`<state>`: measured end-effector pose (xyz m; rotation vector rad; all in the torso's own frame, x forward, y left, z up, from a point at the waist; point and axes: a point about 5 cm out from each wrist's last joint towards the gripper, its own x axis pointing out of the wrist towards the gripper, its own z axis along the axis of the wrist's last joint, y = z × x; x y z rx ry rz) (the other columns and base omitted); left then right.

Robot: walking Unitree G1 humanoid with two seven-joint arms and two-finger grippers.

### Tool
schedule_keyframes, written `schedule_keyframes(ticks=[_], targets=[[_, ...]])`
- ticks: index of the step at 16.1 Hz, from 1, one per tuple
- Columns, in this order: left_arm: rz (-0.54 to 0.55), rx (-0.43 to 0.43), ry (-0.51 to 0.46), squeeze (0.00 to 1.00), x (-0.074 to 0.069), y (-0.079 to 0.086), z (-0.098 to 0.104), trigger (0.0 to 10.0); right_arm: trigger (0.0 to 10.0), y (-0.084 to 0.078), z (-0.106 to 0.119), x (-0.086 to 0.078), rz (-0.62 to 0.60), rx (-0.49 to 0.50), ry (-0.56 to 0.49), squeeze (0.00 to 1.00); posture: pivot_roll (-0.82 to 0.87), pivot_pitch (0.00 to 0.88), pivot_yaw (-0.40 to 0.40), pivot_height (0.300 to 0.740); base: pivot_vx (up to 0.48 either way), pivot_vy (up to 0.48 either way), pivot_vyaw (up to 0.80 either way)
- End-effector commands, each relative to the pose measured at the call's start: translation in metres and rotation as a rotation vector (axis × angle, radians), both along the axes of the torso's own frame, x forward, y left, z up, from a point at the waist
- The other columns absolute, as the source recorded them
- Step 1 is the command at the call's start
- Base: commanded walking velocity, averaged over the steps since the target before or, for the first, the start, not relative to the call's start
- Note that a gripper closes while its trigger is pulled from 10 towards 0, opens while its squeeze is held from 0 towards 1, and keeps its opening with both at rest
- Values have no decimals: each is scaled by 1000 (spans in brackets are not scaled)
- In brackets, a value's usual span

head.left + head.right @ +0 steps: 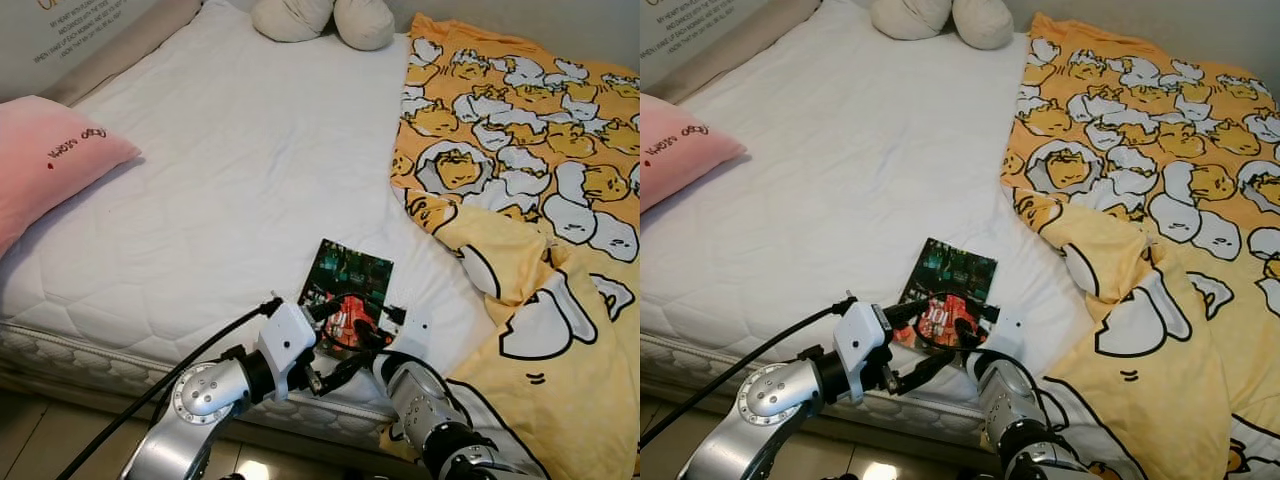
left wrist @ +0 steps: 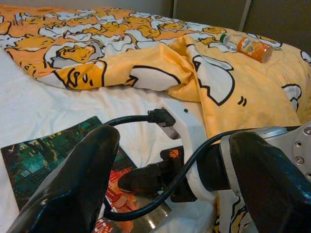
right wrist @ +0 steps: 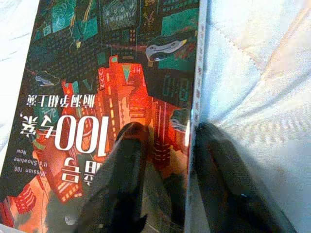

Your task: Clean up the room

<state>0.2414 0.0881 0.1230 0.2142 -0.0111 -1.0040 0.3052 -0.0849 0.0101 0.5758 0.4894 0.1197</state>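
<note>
While both grippers crowd the book (image 1: 347, 292) lying flat near the mattress (image 1: 230, 170) front edge, beside the egg-print duvet (image 1: 520, 150), I note: right gripper (image 3: 167, 160) straddles its edge, one finger on the cover, one on the sheet, fingers narrowly parted, nothing held. Left gripper (image 2: 170, 189) spread wide, empty, close alongside. Risk, as I judge it: fingers skate off the glossy cover; grippers collide or snag a cable (image 2: 160, 204).

Book (image 1: 349, 291) near edge hidden under both wrists; pink pillow (image 1: 50, 163) cut by frame edge; bottle (image 2: 245, 47) label unreadable.
</note>
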Motion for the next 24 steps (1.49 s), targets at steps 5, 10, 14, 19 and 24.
schedule_keyframes(ticks=[5, 10, 14, 19, 24], targets=[[69, -24, 42, 0, 6, 6, -6, 10000, 0, 8, 17, 12, 34, -21, -85, 0, 245, 174, -55, 740, 0, 0, 0], [192, -23, 27, 0, 27, 25, -5, 10000, 0, -9, 46, 32, -5, -48, -234, 0, 223, 153, -56, 740, 0, 0, 0], [168, 4, 36, 0, 26, 23, -12, 10000, 0, -10, 55, 36, -25, -106, -290, 0, 218, 134, -52, 740, 0, 0, 0], [769, -190, 130, 0, 62, 79, -24, 10000, 0, -53, 92, 34, -148, -400, -553, 0, 198, 0, -53, 740, 0, 0, 0], [689, -247, 36, 0, 83, 65, -3, 10000, 0, -68, 77, -1, -178, -610, -588, 0, 175, 0, -35, 740, 0, 288, 0]])
